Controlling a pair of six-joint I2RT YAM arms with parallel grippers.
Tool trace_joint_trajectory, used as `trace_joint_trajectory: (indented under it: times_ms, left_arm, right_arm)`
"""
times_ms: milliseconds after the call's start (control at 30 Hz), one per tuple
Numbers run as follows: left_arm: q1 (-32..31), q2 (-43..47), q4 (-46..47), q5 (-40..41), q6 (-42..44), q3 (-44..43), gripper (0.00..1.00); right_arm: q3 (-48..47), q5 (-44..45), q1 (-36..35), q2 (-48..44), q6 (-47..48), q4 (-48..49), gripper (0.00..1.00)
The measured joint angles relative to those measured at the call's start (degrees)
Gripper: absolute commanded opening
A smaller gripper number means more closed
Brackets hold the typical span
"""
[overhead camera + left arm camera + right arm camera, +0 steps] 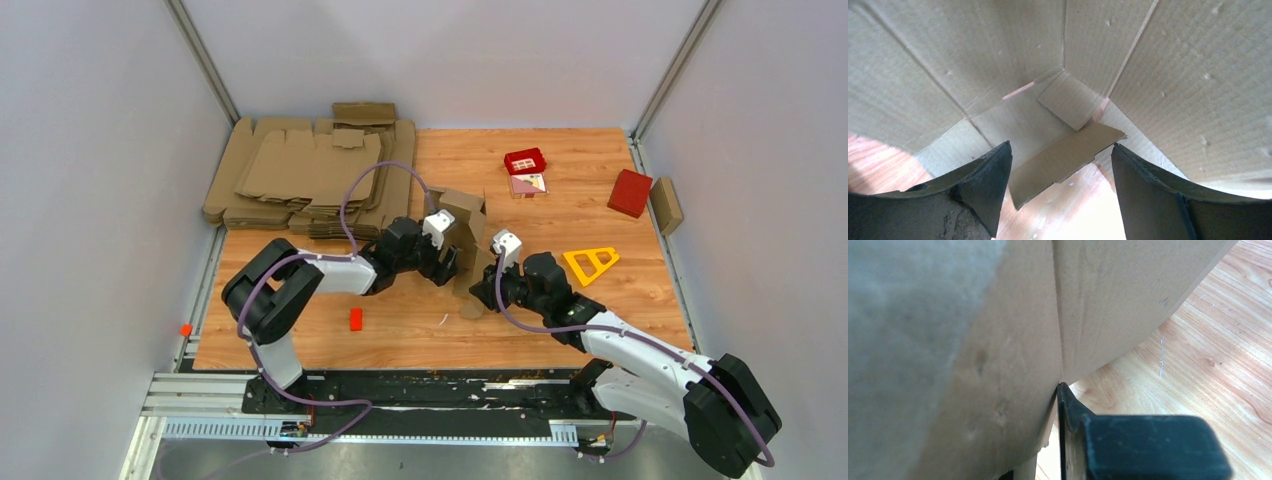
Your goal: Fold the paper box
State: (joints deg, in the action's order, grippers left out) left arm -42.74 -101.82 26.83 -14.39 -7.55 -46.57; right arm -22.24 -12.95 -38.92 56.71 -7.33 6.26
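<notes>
Standing upright, brown paper box [468, 215] half-folded.

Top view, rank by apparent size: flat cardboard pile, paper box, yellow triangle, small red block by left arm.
1. flat cardboard pile
2. paper box (raised nearer the camera, still clearly second)
3. yellow triangle
4. small red block

A wooden table [420, 335] carries a big pile of flat cardboard blanks [310, 175] in its far left corner. Near the far edge stands a small open red box [525, 160], and a pale printed card [529, 184] touches its near side. At the right, a closed red box [630, 192] lies just beside a brown cardboard box [666, 205]. A yellow triangle frame [591, 263] lies nearer, and a small red block [356, 319] lies at the near left.
</notes>
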Motion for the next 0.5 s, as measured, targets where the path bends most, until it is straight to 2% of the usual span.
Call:
trace_joint_trajectory:
  times_ms: [67,300,500]
  left_arm:
    - [0.0,1.88,-0.87,1.07,0.07,0.96,0.86]
    - [0.0,11.76,-5.18,6.19,0.39,4.57,0.87]
    - [0.0,14.95,-6.54,8.94,0.35,5.57,0.87]
  right_arm:
    - [0.0,0.04,0.0,0.0,0.0,-0.02,0.25]
    - [0.0,2.43,0.0,-0.79,0.0,-0.57,0.4]
    - [0.0,6.12,0.0,-3.37,-0.17,-1.46,0.61]
